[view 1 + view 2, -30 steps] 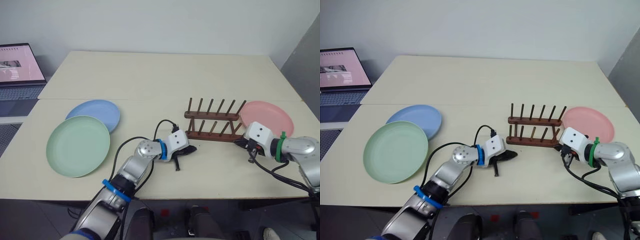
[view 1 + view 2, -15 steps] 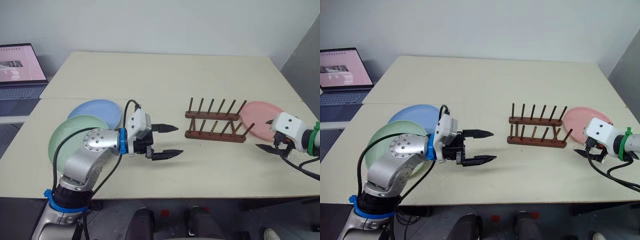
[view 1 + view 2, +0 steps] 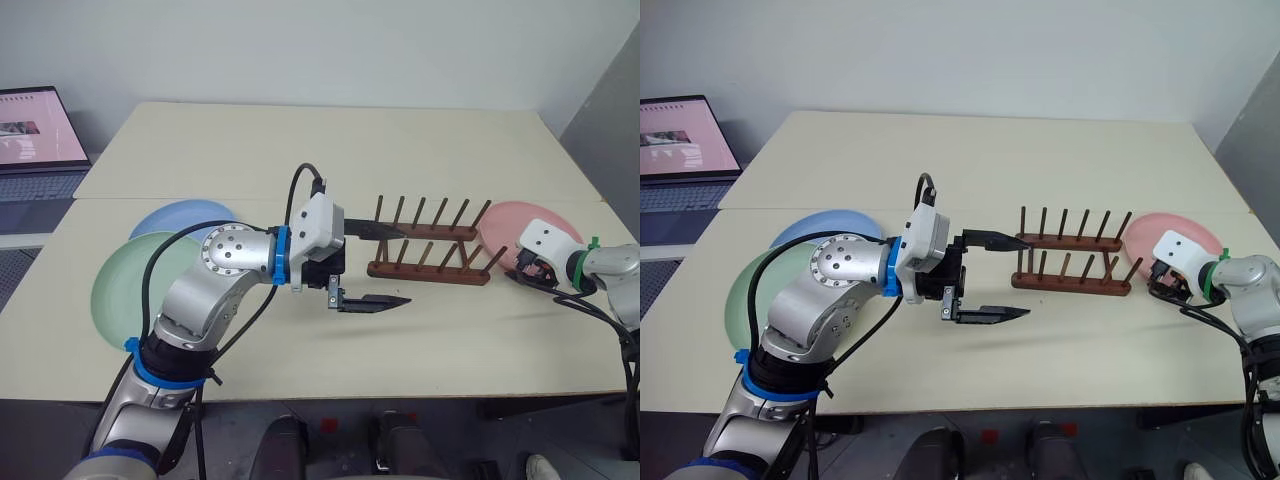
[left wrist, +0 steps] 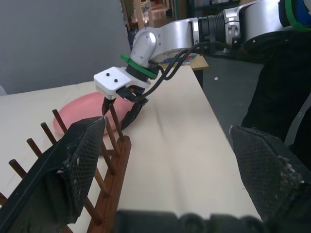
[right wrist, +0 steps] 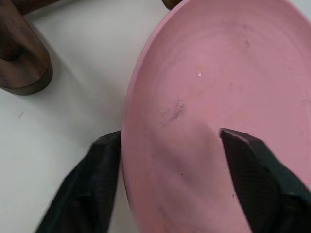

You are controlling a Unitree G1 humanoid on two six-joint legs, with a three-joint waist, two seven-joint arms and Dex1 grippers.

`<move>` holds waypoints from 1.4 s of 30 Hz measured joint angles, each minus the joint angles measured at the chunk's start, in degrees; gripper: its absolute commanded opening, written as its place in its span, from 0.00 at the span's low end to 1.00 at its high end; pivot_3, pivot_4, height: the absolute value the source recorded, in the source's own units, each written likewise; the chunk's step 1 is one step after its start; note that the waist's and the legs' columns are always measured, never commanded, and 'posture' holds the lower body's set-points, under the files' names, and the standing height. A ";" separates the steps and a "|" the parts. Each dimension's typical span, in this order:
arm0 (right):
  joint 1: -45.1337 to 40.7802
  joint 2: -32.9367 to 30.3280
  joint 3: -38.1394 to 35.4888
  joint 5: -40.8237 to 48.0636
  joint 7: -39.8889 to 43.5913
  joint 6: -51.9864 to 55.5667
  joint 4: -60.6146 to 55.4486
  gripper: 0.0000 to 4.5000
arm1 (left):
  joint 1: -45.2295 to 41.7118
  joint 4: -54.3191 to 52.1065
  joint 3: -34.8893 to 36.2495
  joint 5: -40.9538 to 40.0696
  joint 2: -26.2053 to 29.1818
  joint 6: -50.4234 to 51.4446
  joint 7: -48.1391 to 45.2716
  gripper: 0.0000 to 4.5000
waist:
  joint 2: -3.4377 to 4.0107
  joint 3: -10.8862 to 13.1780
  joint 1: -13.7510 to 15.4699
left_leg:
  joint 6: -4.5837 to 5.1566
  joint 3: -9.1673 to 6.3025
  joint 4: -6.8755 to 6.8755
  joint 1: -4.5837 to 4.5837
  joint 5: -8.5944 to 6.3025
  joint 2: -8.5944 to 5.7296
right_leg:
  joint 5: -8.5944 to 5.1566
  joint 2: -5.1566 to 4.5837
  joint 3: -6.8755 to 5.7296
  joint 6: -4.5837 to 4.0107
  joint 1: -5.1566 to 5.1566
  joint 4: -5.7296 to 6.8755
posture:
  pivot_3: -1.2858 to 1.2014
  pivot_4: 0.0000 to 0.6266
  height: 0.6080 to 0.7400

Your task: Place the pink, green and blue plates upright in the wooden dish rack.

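"What's lying where on the table (image 3: 300, 150)?"

"The dish rack (image 3: 428, 252) is standing right of centre. The pink plate (image 3: 505, 225) is lying flat just beyond its right end, with my right gripper (image 3: 528, 272) straddling that plate's near edge."

"And to the left?"

"The green plate (image 3: 130, 290) is sitting nearest me, overlapping the blue plate (image 3: 175, 215) behind it (a laptop (image 3: 35, 135) is sitting farther left, off the table). My left gripper (image 3: 365, 265) is hovering just left of the rack."

Pale cream table (image 3: 300, 150), dark reddish-brown wooden dish rack (image 3: 430, 247), pink plate (image 5: 228, 97), mint-green plate (image 3: 125, 290), light blue plate (image 3: 175, 218), black-fingered grippers.
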 measured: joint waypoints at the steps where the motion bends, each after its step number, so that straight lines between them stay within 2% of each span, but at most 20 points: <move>1: 0.00 0.09 0.00 0.07 0.06 0.18 0.21 0.38 | -0.13 0.33 0.00 0.08 -0.03 -0.05 -0.01 1.00 | 0.00 0.00 0.00 | 0.00 0.01 0.02 0.00 0.00 0.00 | 0.01 -0.01 0.01 0.02 0.00 0.01 | 0.52 0.24 0.95; 6: 0.17 0.44 -0.41 0.52 0.29 1.44 -0.34 0.01 | -0.18 0.93 -0.01 0.41 0.13 -1.00 -0.20 1.00 | 0.00 0.00 0.01 | 0.00 0.02 0.04 0.00 0.00 0.00 | 0.03 -0.01 0.04 0.04 0.01 0.02 | 0.52 0.24 0.95; 13: 4.10 -1.80 -4.85 1.90 -1.16 3.82 -7.68 0.01 | -0.20 1.16 0.74 0.28 2.13 -0.80 -0.65 1.00 | 0.05 0.00 0.27 | 0.00 0.00 0.00 -0.01 0.00 -0.01 | 0.02 -0.01 0.01 0.04 -0.03 0.04 | 0.52 0.24 0.95; 18: 6.05 -5.02 -17.99 8.61 -1.15 10.10 -23.91 0.01 | -0.20 1.35 3.89 -1.03 4.23 0.55 -0.69 1.00 | 0.10 0.01 0.06 | -0.01 -0.01 -0.01 -0.29 0.00 0.02 | 0.03 0.00 0.06 0.06 -0.34 0.09 | 0.52 0.24 0.95; 22: 2.62 -2.01 -28.64 22.69 -1.01 23.98 -38.92 0.01 | -0.22 1.37 4.23 -1.76 4.77 0.67 -1.14 1.00 | 0.10 0.01 -0.04 | -0.01 -0.12 0.00 -0.26 0.01 0.11 | 0.02 0.11 -0.04 0.04 -0.30 0.15 | 0.52 0.24 0.95; 25: 0.00 3.39 -35.55 36.57 -2.99 38.32 -47.10 0.01 | -0.44 1.87 4.25 -1.76 4.84 0.52 -1.35 1.00 | 0.09 0.01 0.11 | -0.01 -0.11 0.04 -0.25 0.01 0.09 | 0.03 0.07 -0.03 0.03 -0.28 0.18 | 0.52 0.24 0.95; 29: -0.46 8.46 -44.67 52.26 -7.60 53.56 -51.53 0.01 | -1.17 3.34 4.26 -1.65 4.96 0.21 -2.00 1.00 | 0.09 0.01 0.42 | -0.01 -0.07 0.05 -0.31 0.01 0.02 | 0.04 -0.04 0.01 0.03 -0.28 0.14 | 0.52 0.24 0.95; 32: -0.37 11.78 -50.25 63.03 -12.66 61.06 -53.32 0.01 | -1.44 3.39 4.26 -1.64 4.91 0.04 -2.46 1.00 | 0.09 0.01 0.39 | -0.01 -0.08 0.02 -0.33 0.00 0.02 | 0.04 -0.04 0.02 0.03 -0.29 0.09 | 0.52 0.24 0.95; 38: 2.45 13.73 -54.72 79.37 -24.20 65.57 -52.58 0.01 | -1.71 3.55 4.08 -1.65 3.73 -0.01 -2.85 1.00 | 0.09 0.01 0.32 | 0.00 -0.07 0.01 -0.33 0.01 0.03 | 0.03 0.00 0.00 0.03 -0.29 0.11 | 0.52 0.24 0.95; 42: 5.35 12.60 -54.17 83.63 -28.22 64.48 -50.53 0.01 | -2.29 3.71 3.82 -1.61 3.48 -0.12 -3.22 1.00 | 0.09 0.01 0.31 | 0.00 -0.06 0.02 -0.32 0.01 0.02 | 0.04 0.00 0.05 0.04 -0.30 0.12 | 0.52 0.24 0.95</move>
